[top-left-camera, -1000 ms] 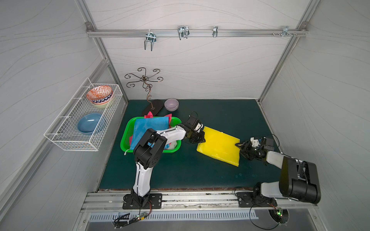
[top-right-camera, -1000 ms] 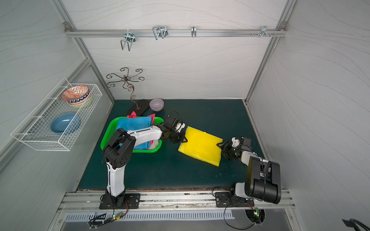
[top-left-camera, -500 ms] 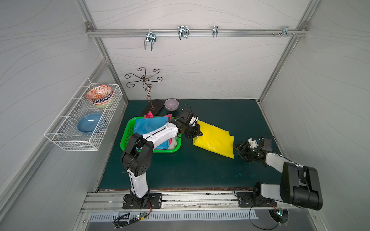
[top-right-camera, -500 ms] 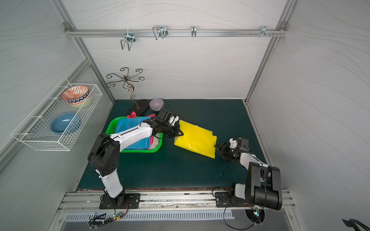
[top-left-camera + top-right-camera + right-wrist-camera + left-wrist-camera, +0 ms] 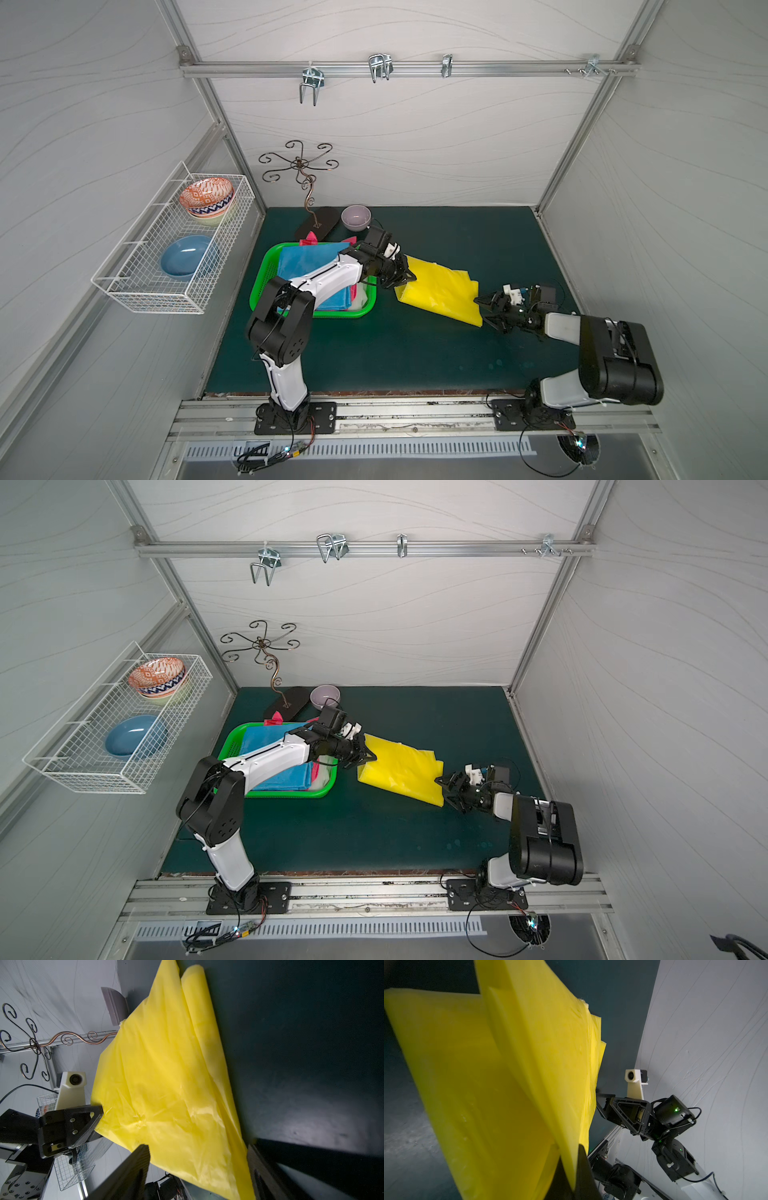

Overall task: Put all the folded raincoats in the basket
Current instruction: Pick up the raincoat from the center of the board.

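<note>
The folded raincoat (image 5: 440, 291) (image 5: 401, 766) is yellow and lies on the dark green mat, right of the basket (image 5: 266, 266) (image 5: 291, 794). My left gripper (image 5: 404, 283) (image 5: 368, 759) (image 5: 571, 1178) is shut on the raincoat's (image 5: 508, 1064) edge nearest the basket, and that edge is raised. My right gripper (image 5: 484, 309) (image 5: 444, 789) (image 5: 197, 1157) stands open at the opposite edge. The raincoat's (image 5: 166, 1084) corner lies loose between its spread fingers (image 5: 133, 1167). The green basket holds folded blue and pink sheets.
A white wire rack (image 5: 166, 266) with bowls hangs on the left wall. A purple bowl (image 5: 356, 217) and a scrolled metal stand (image 5: 305, 183) sit at the back of the mat, just behind the basket. Hooks hang from a rail (image 5: 374, 70) overhead.
The left gripper has pulled the raincoat leftward toward the basket. The right gripper has opened wider and followed the raincoat's right edge to the left.
</note>
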### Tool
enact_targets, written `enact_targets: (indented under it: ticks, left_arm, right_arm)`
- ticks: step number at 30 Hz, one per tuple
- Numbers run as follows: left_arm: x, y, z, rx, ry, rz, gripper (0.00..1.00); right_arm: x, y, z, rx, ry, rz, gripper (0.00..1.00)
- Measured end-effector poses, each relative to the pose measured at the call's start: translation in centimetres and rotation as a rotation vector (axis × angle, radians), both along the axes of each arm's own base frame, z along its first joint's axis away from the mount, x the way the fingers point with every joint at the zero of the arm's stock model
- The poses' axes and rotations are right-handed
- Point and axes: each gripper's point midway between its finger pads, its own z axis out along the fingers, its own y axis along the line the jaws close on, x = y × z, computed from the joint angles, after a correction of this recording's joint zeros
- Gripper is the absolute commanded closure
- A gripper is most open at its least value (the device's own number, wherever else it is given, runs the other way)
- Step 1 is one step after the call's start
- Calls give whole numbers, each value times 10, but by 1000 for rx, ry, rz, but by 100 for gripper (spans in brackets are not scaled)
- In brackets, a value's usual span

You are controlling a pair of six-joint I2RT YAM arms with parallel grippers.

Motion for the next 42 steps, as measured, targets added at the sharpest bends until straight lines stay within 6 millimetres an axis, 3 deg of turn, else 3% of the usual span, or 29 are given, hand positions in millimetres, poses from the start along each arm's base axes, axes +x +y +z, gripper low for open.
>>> enact_targets:
  ticks: [11, 15, 21, 28, 33, 42]
  left_arm:
    - [12, 7, 4, -69, 31, 55, 100]
    - [12, 8, 4, -83, 41, 60, 100]
    - [7, 9, -5, -85, 68, 72, 100]
    - [9, 9, -5, -99, 85, 92, 100]
    - [7, 9, -4, -125, 119, 123, 100]
    - [-6, 12, -7, -145, 159, 157, 100]
  right_arm:
    - [-9, -12, -3, -93, 120, -78, 16]
    - [-11, -7, 0, -34, 130, -97, 8]
    - [-29, 12, 7, 128, 261, -123, 3]
    - [-51, 37, 23, 169, 395, -112, 3]
    - [-68, 62, 21, 160, 454, -118, 3]
    - [-48, 83, 32, 146, 392, -287, 3]
